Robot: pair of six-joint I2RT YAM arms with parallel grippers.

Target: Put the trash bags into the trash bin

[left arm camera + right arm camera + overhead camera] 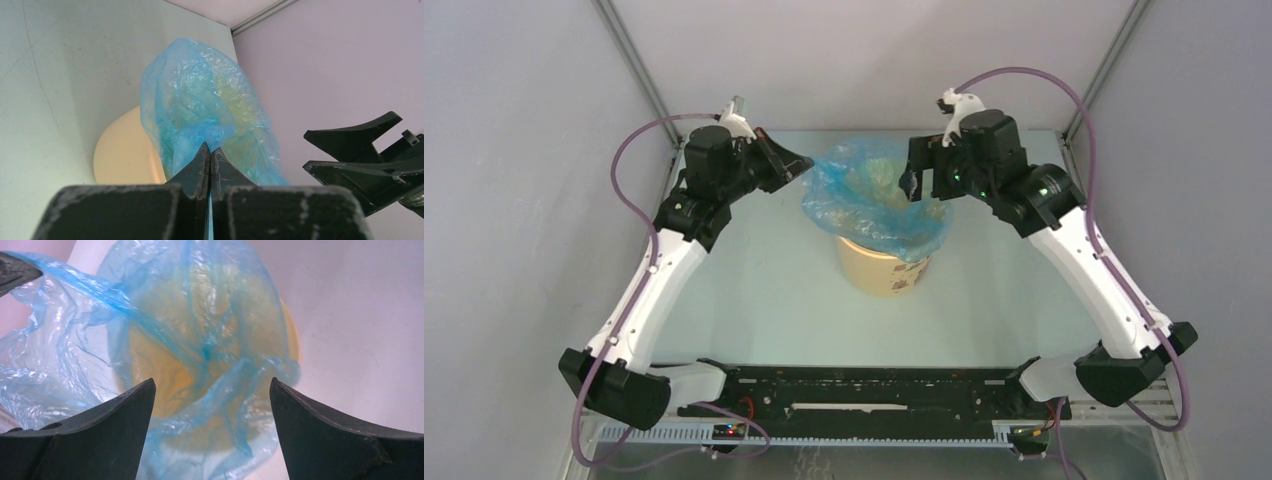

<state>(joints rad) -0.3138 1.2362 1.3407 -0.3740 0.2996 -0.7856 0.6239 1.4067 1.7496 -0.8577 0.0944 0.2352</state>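
The light-blue translucent trash bag is draped over the top of the pale yellow-tan trash bin, which stands on the table's middle. The bag's mouth hangs over the bin's rim. My left gripper is shut on the bag's left edge, with film pinched between its tips in the left wrist view. My right gripper is open, just above the bag's right side; the bag and bin fill its wrist view below the spread jaws.
The pale table lies around the bin. Grey enclosure walls and metal corner posts stand at left, right and back. The black base rail runs along the near edge.
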